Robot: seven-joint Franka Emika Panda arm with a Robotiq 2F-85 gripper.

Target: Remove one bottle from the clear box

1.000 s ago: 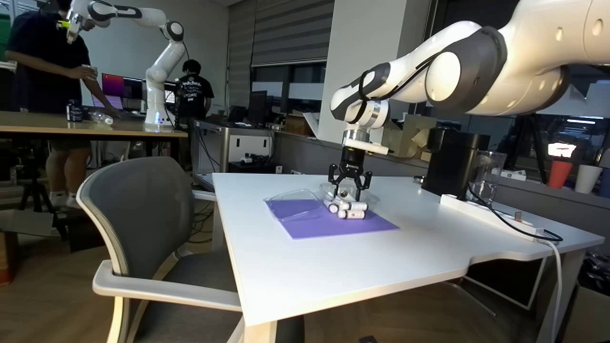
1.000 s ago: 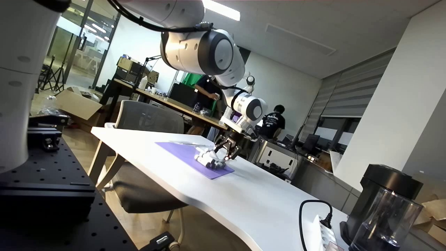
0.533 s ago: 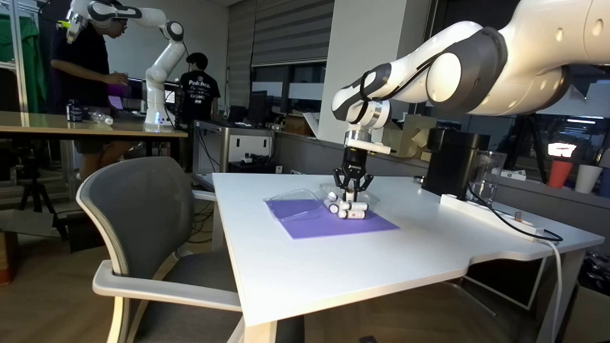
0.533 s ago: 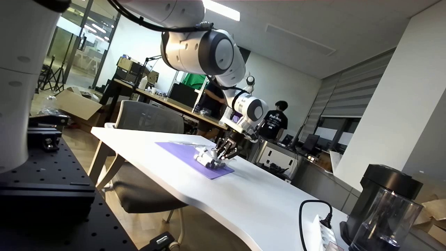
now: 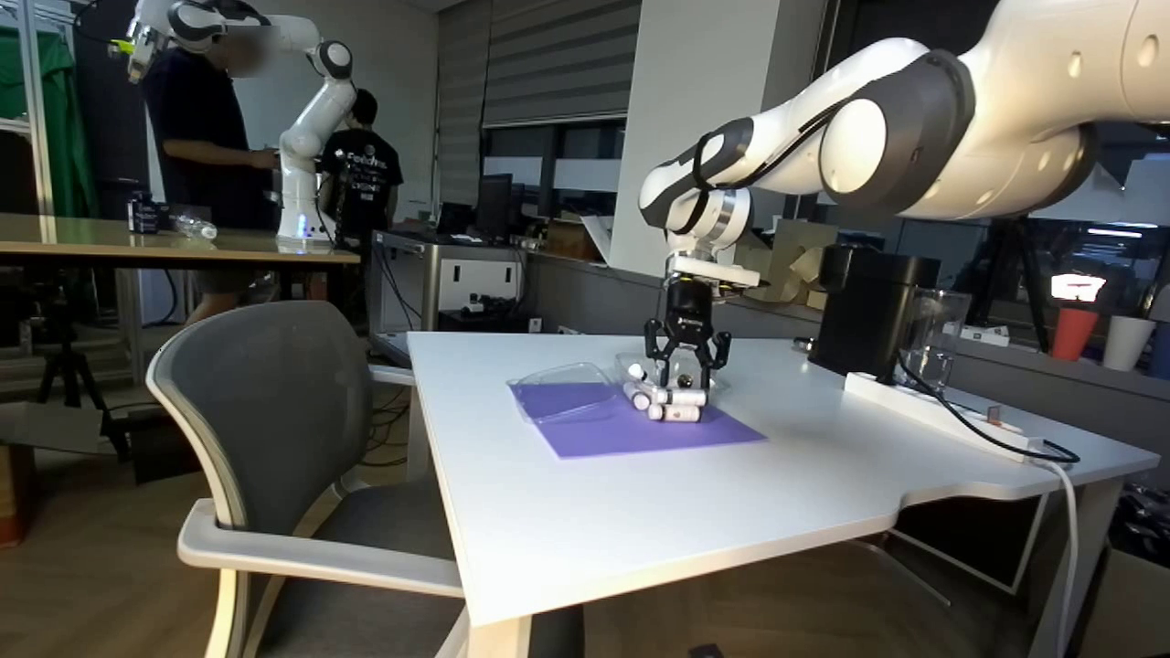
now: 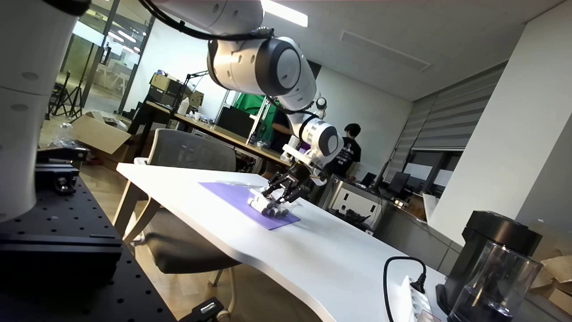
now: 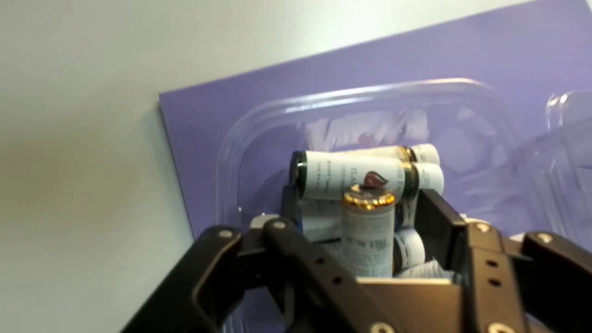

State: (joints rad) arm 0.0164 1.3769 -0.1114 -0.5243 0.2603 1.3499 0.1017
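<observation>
In an exterior view the table (image 5: 731, 512) stretches near and right of the purple mat (image 5: 590, 442), towards a power strip (image 5: 941, 418); a grey chair (image 5: 265, 402) borders the left edge. The clear box (image 7: 370, 94), on the mat, contains bottles (image 7: 351, 173). The claw (image 7: 360, 208) is wide, one bottle (image 7: 368, 240) ungripped between its fingers (image 7: 437, 219); half a second ago it stood narrower.

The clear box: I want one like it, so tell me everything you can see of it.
The clear box is low, open-topped and looks like see-through plastic, with rounded corners and a glossy rim. It rests on the purple mat and holds several small white-labelled bottles, one sticking up between the parted fingers. These hide part of it in the wrist view; whether they touch it, I cannot tell.
</observation>
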